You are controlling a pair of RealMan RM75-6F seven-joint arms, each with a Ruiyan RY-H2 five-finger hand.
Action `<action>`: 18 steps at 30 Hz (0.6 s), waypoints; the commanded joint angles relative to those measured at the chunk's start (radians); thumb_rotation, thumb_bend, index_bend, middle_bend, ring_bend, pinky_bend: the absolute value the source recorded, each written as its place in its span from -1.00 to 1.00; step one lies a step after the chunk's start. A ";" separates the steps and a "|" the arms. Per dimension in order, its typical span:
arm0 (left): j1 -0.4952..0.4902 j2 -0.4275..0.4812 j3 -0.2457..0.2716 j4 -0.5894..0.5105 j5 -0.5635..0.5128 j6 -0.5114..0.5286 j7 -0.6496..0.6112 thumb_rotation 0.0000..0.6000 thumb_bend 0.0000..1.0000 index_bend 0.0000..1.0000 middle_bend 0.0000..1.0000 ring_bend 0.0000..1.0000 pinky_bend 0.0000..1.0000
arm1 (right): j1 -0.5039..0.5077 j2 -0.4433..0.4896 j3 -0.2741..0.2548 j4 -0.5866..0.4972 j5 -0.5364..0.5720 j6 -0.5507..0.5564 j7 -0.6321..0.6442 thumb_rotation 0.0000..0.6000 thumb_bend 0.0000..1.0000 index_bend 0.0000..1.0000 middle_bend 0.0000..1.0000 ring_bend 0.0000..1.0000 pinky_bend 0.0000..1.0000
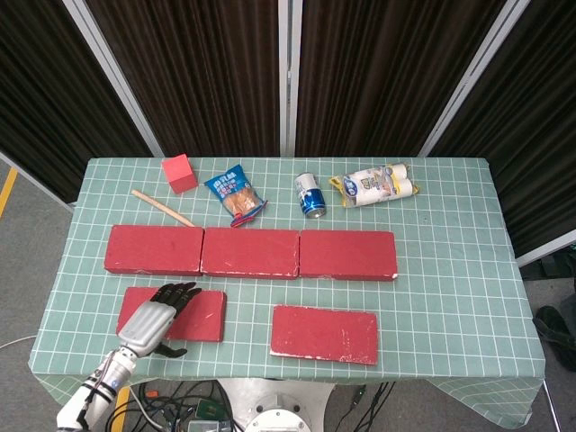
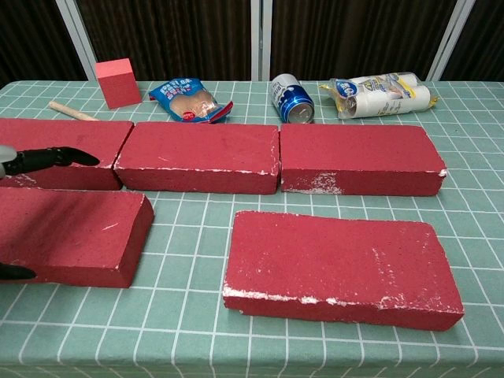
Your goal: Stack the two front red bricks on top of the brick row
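Bricks unstacked, left robot hand poised over the first

Risk sits in the grasp. The left robot hand [image 1: 155,319] hovers above the front left brick [image 1: 200,314], fingers spread and straight, thumb out past the near edge, holding nothing. The front right brick [image 1: 324,334] lies flat on the worktop [image 1: 450,270], near the brick row [image 1: 250,252], which has nothing on it. The right robot hand is mostly out of view. A brick this wide probably gives little purchase: a shallow pinch could let it tilt or drop. Dragging it back could also knock the row's left brick, and a high swing might reach the stick [image 1: 162,208] behind.
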 commanded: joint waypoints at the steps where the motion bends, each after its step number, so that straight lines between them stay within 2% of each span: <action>1: -0.024 -0.023 -0.010 0.009 -0.056 -0.022 0.038 1.00 -0.97 -0.94 -1.00 -1.00 -1.00 | -0.002 -0.003 0.000 0.008 0.002 0.000 0.008 1.00 -1.00 -1.00 -1.00 -1.00 -1.00; 9: -0.082 -0.072 -0.031 0.013 -0.199 -0.045 0.149 1.00 -0.97 -0.96 -1.00 -1.00 -1.00 | 0.002 -0.012 -0.001 0.037 0.017 -0.026 0.032 1.00 -1.00 -1.00 -1.00 -1.00 -1.00; 18: -0.137 -0.096 -0.037 -0.019 -0.378 0.012 0.335 1.00 -0.97 -0.96 -1.00 -1.00 -1.00 | -0.009 -0.013 0.007 0.080 0.038 -0.026 0.083 1.00 -1.00 -1.00 -1.00 -1.00 -1.00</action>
